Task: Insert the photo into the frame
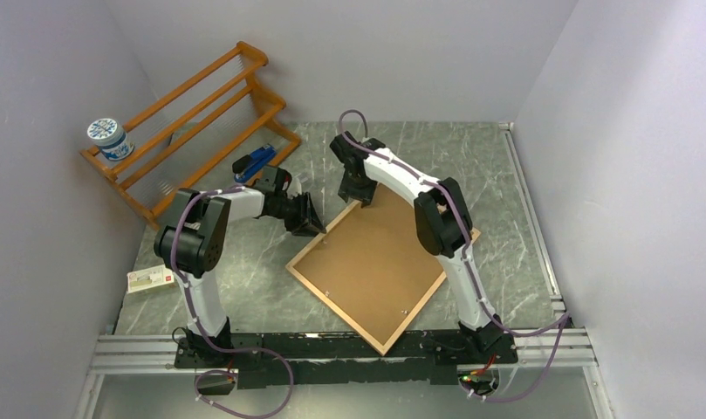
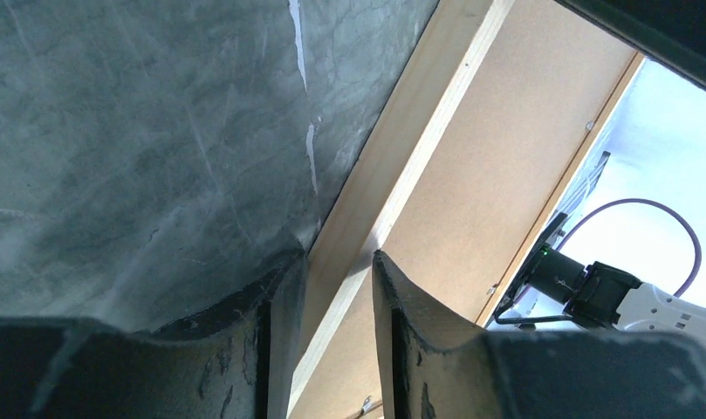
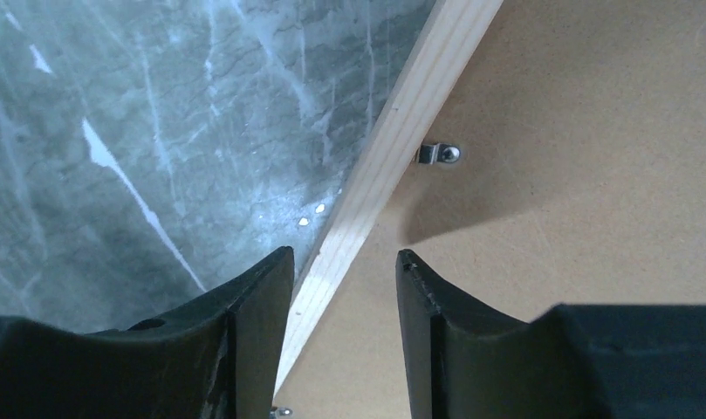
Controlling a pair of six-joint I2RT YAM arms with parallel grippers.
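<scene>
The frame point(image 1: 336, 309) lies face down on the marble table, its thin light-wood border around a brown backing board point(image 1: 375, 271). The photo is not in view. My left gripper point(image 1: 307, 218) is at the frame's upper-left edge. In the left wrist view its fingers point(image 2: 284, 305) are part open around the wood border point(image 2: 393, 201), one on the outer side and one on the inner edge. My right gripper point(image 1: 359, 194) is at the frame's far corner. It is open and straddles the border point(image 3: 393, 131) with gaps on both sides.
An orange-brown slatted rack point(image 1: 192, 122) stands at the back left with a blue-and-white cup point(image 1: 107, 138) on its end. A blue object point(image 1: 255, 161) lies by the rack. A small white card point(image 1: 150, 278) lies at the left. A metal clip point(image 3: 438, 154) sits on the backing board.
</scene>
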